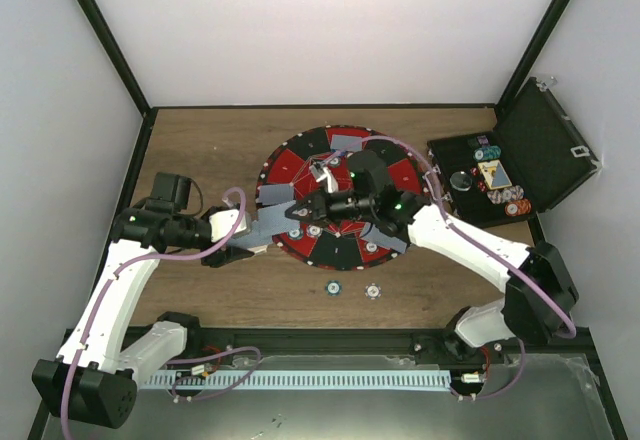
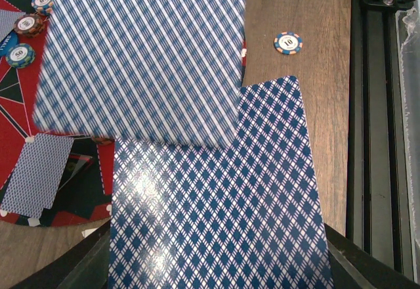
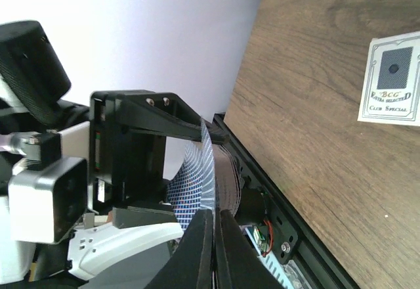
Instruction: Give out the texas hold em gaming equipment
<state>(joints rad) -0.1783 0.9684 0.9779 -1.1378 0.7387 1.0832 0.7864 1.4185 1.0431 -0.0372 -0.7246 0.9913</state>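
My left gripper holds a deck of blue-backed cards at the mat's left front edge; its jaws show at the bottom corners of the left wrist view. My right gripper is shut on the edge of the top card, which it holds partly off the deck. In the right wrist view its fingers pinch that bent card. Striped chips and a face-down card lie on the mat. Two chips lie on the wood in front.
The round red-and-black mat lies at the table's centre with cards on its rim. The open black case at the right holds chips. A face-up white card lies on the wood.
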